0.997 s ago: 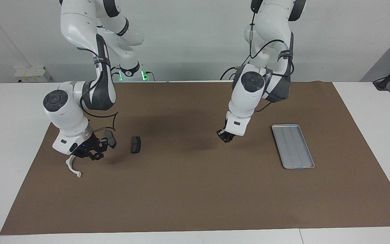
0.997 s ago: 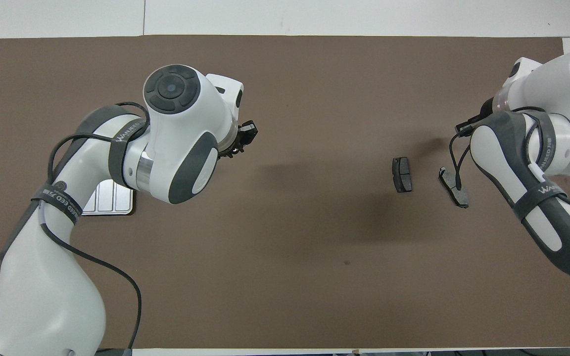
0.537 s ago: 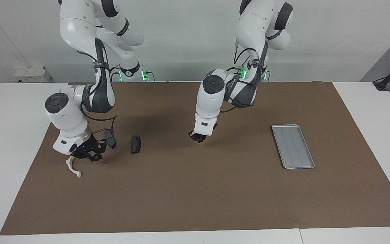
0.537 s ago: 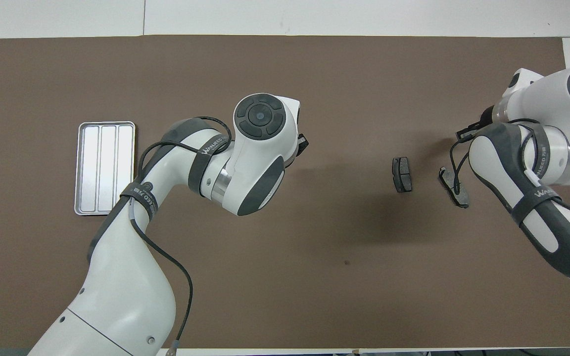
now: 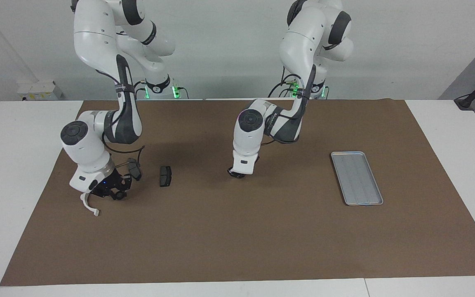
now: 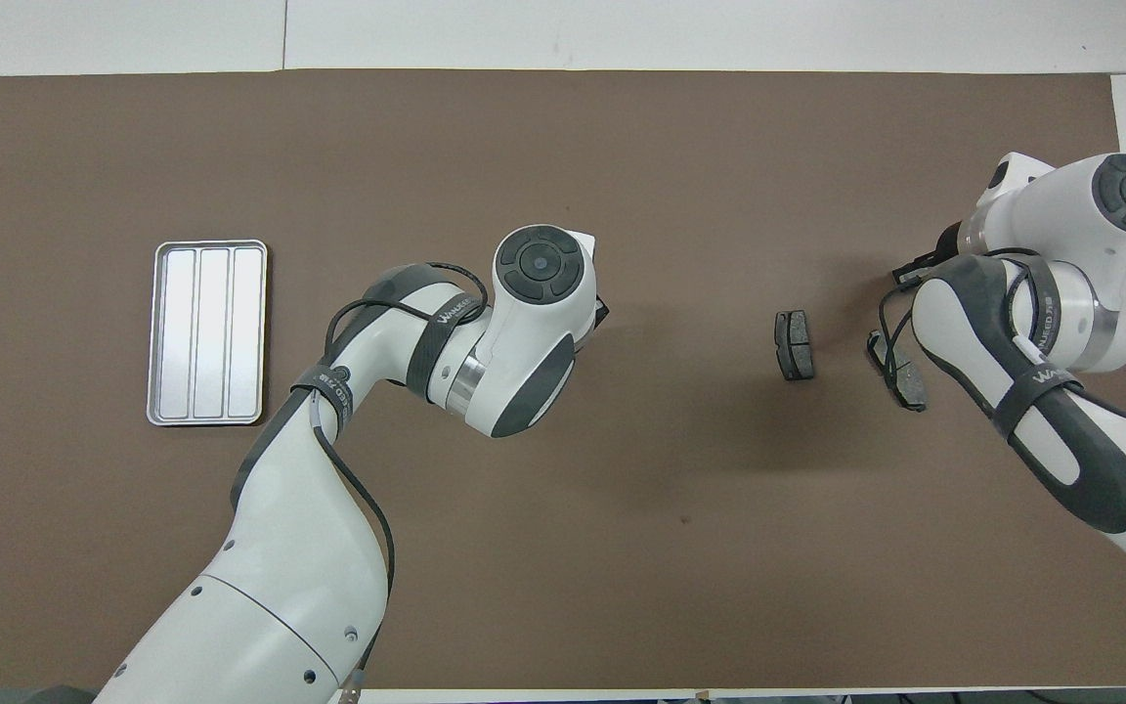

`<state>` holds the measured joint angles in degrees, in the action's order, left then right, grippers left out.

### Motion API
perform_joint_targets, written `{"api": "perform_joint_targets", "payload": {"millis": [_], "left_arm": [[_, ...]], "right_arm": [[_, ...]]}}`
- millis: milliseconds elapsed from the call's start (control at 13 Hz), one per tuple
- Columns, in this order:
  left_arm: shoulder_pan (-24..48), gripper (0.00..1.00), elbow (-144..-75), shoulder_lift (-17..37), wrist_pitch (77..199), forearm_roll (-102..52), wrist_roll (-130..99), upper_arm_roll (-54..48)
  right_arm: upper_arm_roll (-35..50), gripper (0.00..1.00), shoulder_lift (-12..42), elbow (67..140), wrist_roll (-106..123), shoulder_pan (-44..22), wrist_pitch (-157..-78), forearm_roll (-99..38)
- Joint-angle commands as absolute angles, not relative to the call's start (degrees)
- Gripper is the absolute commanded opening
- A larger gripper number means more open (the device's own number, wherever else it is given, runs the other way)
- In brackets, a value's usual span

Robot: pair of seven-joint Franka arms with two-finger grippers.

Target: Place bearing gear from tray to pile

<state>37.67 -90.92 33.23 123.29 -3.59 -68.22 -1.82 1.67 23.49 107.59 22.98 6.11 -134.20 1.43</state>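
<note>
Left gripper [image 5: 236, 173]: closed, tips slightly apart. Cannot tell if anything small sits between them; gear too small to make out. Hangs low over the brown mat [image 5: 237, 239], well apart from the tray [image 5: 357, 178], off toward the right arm's end of the table. Points down from a bent white arm.

Right gripper [image 5: 111, 192]: open or closed, cannot tell. Hangs low over the pile, much farther from the tray than the left gripper, the same way along the table.

Pile: three small parts lying flat on the mat.
- White curved piece [image 5: 89, 205], just beside the right gripper and farthest from the tray.
- Dark pad [image 5: 134, 168], partly hidden by the arm's cable.
- Second dark pad [image 5: 165, 176], alone, closest of the three to the tray.

Tray: flat on the mat, near the left arm's end, nothing touching it.
</note>
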Motion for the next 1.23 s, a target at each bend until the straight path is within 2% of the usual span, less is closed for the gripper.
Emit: {"api": "perform_joint_targets", "payload": {"millis": [0, 77, 153, 230, 307, 384, 460, 614, 921, 1151], "left_arm": [[39.11, 0.00, -94.22, 32.34, 126.38, -3.78, -69.78, -0.88], [39.11, 0.00, -94.39, 32.34, 126.56, -3.78, -70.05, -0.88], [39.11, 0.00, -94.39, 32.26, 126.65, -3.78, -70.14, -0.88], [39.11, 0.13, -94.48, 32.26, 126.65, -3.78, -70.14, -0.88], [39.11, 0.39, -94.40, 32.26, 126.56, -3.78, -70.14, -0.79], [39.11, 0.83, -94.13, 32.26, 125.95, -3.78, -70.14, -0.70], [38.94, 1.00, -93.61, 32.08, 124.64, -3.87, -70.14, -0.62], [38.59, 1.00, -92.46, 31.65, 121.39, -3.78, -70.05, 0.09], [35.60, 1.00, -92.55, 26.99, 117.86, -3.78, -69.70, 0.17], [31.57, 1.00, -92.90, 22.69, 115.68, -3.78, -68.65, 0.09]], "right_arm": [[2.55, 0.01, 23.47, 108.19, 24.79, 7.21, -135.44, 0.88], [2.55, 0.03, 23.47, 108.19, 24.61, 7.21, -135.44, 0.88], [2.55, 0.29, 23.55, 108.19, 24.17, 7.21, -135.44, 0.88], [2.55, 0.70, 23.55, 108.19, 23.82, 7.03, -135.44, 0.88], [2.46, 0.90, 23.55, 108.11, 23.82, 6.94, -135.44, 0.88], [2.55, 0.97, 23.55, 108.11, 23.30, 6.94, -135.44, 0.88], [2.55, 0.99, 23.55, 108.02, 22.77, 6.68, -135.44, 0.88], [2.55, 0.99, 22.59, 107.76, 21.72, 6.33, -135.00, 0.88], [2.90, 0.99, 19.96, 106.53, 19.08, 5.01, -133.68, 0.88], [7.28, 0.99, 19.07, 102.67, 8.83, 4.66, -127.20, 1.05]]}}
